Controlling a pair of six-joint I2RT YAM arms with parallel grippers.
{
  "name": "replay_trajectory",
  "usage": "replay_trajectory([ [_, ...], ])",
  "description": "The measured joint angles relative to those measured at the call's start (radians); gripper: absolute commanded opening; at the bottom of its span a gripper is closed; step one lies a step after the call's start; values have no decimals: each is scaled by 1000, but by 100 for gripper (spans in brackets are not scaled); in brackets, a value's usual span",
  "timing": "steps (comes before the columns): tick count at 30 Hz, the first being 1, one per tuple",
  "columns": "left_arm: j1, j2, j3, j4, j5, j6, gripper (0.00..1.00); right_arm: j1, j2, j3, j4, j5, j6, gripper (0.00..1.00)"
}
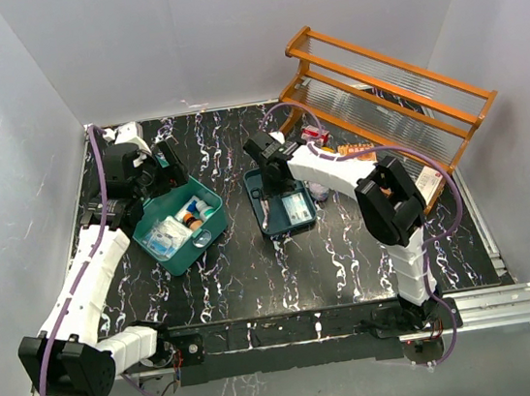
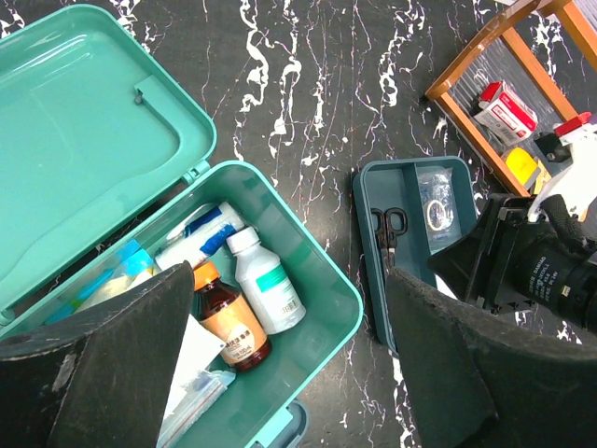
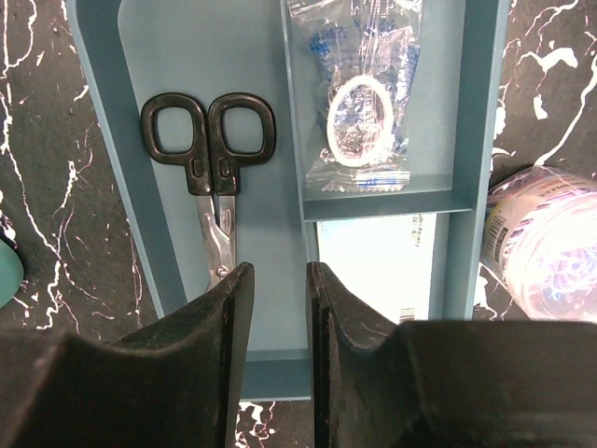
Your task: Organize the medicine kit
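Kit: teal-green rectangular plastic medicine kit box point(image 1: 210, 241) lies lid-open, bottles inside, left on the black marbled worktop point(image 1: 285, 273) | Tray: its compartmented insert tray point(image 3: 117, 140) is set apart at centre for filling | Right gripper point(image 3: 280, 275): jaws narrowed, empty, beside black-handled scissors point(image 3: 213, 177) | Left gripper point(image 2: 289, 308): jaws spread wide above the box

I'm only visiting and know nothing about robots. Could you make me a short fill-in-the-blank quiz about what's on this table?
1. The lid of the medicine kit stands ____.
2. The scissors in the insert tray have ____ handles.
3. Inside the kit, the brown bottle has an ____ cap.

Missing words: open; black; orange.
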Motion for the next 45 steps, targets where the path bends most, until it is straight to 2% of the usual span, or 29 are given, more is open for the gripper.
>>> replay_trajectory([
  [12, 0, 1, -1, -30, 88, 0, 83, 0, 30, -11, 3, 14, 4, 19],
  [24, 0, 47, -35, -141, 307, 18, 82, 0, 92, -11, 8, 17, -18, 9],
  [28, 0, 68, -49, -173, 375, 31, 82, 0, 97, -10, 12, 27, -26, 0],
  [39, 0, 67, -107, -294, 451, 38, 83, 0, 101, 3, 24, 42, -44, 0],
  [45, 2, -10, -144, -325, 447, 17, 82, 0, 82, 4, 25, 41, -54, 0],
])
